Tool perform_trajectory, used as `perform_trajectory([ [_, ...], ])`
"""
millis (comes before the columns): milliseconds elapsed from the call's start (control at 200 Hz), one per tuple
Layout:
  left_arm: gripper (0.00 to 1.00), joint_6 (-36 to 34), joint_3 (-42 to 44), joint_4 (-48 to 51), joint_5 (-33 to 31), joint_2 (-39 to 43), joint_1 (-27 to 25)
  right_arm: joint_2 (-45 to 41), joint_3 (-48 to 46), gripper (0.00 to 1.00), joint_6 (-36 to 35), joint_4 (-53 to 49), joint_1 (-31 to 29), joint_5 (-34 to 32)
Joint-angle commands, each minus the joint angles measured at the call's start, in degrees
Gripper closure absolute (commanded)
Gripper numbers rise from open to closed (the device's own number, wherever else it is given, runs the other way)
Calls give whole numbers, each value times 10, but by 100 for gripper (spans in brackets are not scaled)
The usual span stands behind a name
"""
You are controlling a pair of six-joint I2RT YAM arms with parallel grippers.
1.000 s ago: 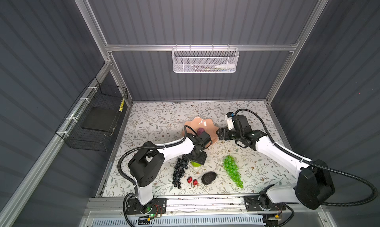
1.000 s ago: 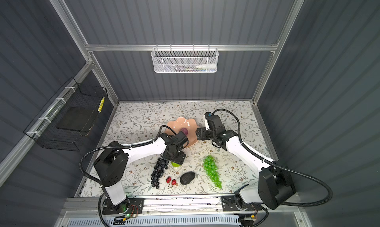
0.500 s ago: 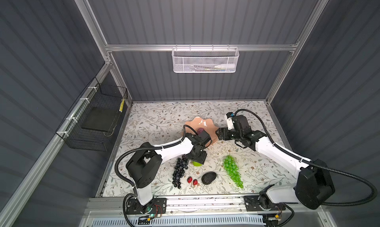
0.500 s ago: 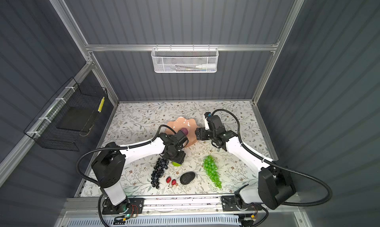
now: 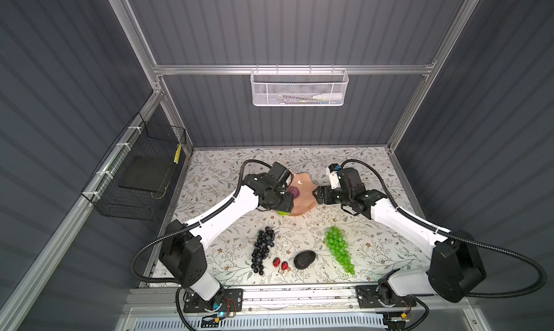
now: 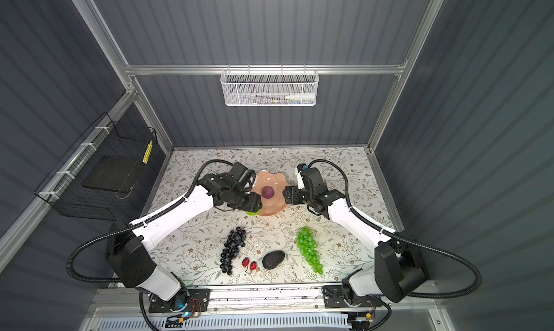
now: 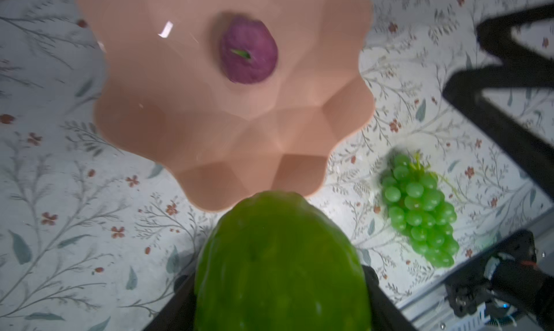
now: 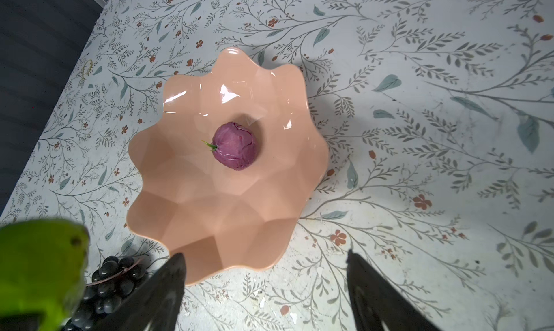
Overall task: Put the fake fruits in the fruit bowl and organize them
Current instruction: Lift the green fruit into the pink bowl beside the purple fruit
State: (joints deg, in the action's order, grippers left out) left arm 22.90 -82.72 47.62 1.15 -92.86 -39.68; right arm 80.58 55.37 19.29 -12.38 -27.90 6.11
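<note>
Our left pincer (image 7: 277, 287) clasps the lime fruit (image 7: 278, 239) just outside the bowl (image 8: 209, 224) rim, on the side toward the surface's (image 8: 419, 194) front edge. We should lift it clear of the rim and release it low beside the purple fruit (image 8: 235, 146). The right pincer (image 8: 263, 256) hangs spread and empty near the bowl.

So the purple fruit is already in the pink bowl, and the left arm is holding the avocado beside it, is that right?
Not quite. The left tool holds the bumpy green fruit, not the avocado; the left wrist view shows it gripped. The avocado lies on the table in both top views. The purple fruit is indeed in the pink bowl.
</note>
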Motion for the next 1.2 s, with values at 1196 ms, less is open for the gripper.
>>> perform_trajectory([
  [1196, 43, -50, -162, -127, -105, -305, 38, -28, -2, 16, -21, -35, -31, -1],
])
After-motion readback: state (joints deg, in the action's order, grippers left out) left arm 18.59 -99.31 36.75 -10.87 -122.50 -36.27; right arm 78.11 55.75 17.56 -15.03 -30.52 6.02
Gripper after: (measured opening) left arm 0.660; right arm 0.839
